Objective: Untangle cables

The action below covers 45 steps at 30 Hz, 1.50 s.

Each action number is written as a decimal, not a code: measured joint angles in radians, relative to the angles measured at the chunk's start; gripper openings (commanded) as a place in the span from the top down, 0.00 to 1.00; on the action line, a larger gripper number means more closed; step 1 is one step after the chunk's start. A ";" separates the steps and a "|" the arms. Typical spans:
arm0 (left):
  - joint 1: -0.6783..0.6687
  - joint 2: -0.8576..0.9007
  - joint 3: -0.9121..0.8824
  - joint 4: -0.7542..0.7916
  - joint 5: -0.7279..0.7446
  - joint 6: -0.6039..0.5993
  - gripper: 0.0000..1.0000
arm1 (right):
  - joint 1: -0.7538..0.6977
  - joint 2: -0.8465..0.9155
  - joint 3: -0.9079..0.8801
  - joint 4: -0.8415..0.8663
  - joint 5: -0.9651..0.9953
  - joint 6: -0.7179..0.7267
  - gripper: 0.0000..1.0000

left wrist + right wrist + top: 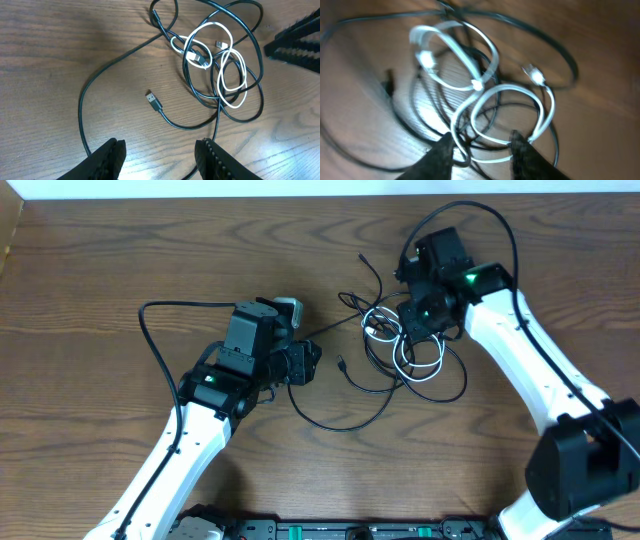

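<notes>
I see the cables lying in one loose tangle on the wooden table, and I place everything else against that tangle. At its core the white cable forms a few overlapping loops. Thin black cable circles around and through those loops. One white plug end lies inside the tangle near its top edge.

The right gripper is directly over the tangle, at its upper side in the overhead view. In its wrist view the right gripper's fingers stand apart. White and black strands cross the gap between them, but I see nothing pinched. That view is blurred, so I cannot tell whether the fingertips touch any strand.

The left gripper sits off the tangle's left side, clear of the loops. Its jaws are apart with bare wood between them. A long black strand leaves the top of the tangle, sweeps out to the left and runs down past the outer side of the left finger. Another black strand ends in a dark USB plug lying on the wood just left of the tangle, between it and the left gripper.
</notes>
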 measured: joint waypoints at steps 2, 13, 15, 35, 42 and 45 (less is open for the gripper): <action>0.000 0.000 0.000 -0.003 0.000 0.000 0.50 | 0.000 0.048 0.000 -0.024 0.051 0.071 0.65; 0.000 0.000 0.000 -0.005 0.000 0.000 0.50 | 0.000 0.183 -0.001 -0.017 0.042 0.279 0.56; 0.000 0.000 0.000 -0.006 0.000 0.000 0.50 | 0.000 0.194 -0.001 -0.003 0.032 0.286 0.55; 0.000 0.000 0.000 -0.005 0.000 0.000 0.50 | 0.095 0.267 -0.001 0.142 0.000 0.301 0.99; 0.000 0.000 0.000 -0.006 0.000 0.000 0.50 | 0.092 0.275 0.003 0.109 0.030 0.300 0.99; 0.000 0.000 0.000 -0.007 0.000 0.000 0.50 | 0.087 0.274 0.048 0.003 0.060 0.298 0.99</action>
